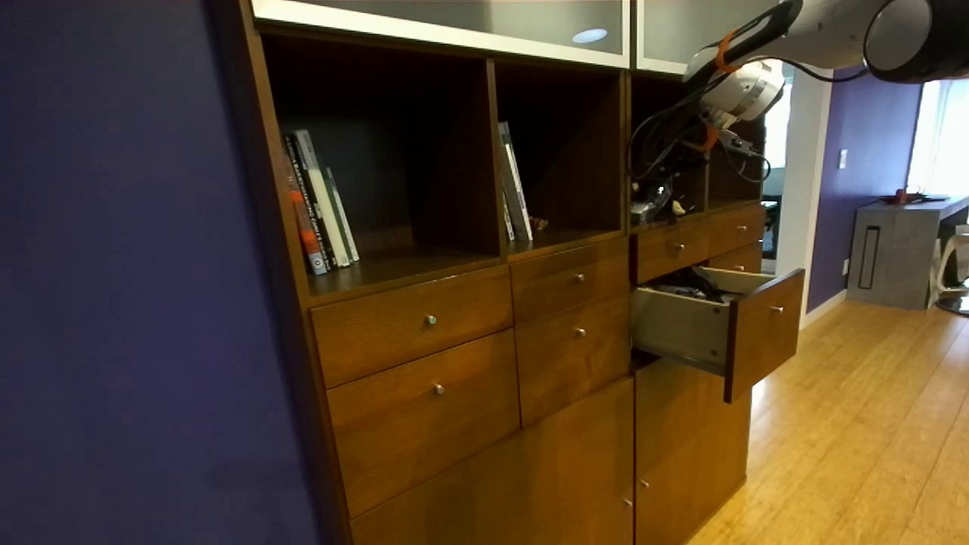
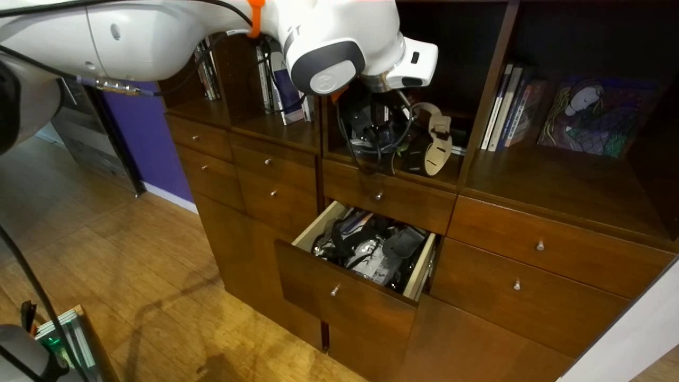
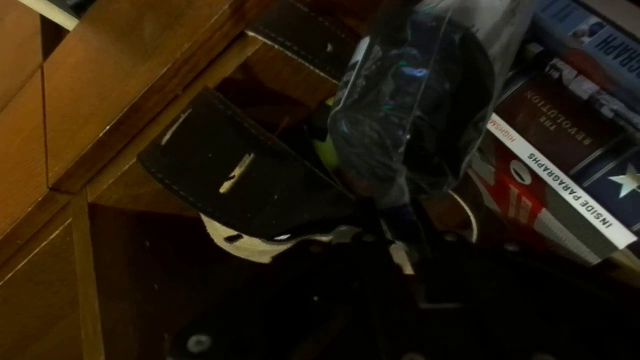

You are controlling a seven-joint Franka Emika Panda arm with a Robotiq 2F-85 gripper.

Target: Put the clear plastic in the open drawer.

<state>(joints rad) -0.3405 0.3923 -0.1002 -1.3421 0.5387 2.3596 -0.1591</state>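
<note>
The clear plastic bag point(image 3: 420, 100) is still in the shelf compartment, its end pinched in the gripper point(image 3: 400, 225). Dark jumbled items point(image 2: 366, 241) lie inside the drawer; higher than the drawer sit a slotted strap point(image 2: 438, 151) and books point(image 2: 508, 109).

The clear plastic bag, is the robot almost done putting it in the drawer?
About halfway. Done: the drawer stands open. In hand: the gripper seems to pinch the clear plastic bag. To do: it's higher than the drawer, so bring it over, lower it inside, let go.
</note>
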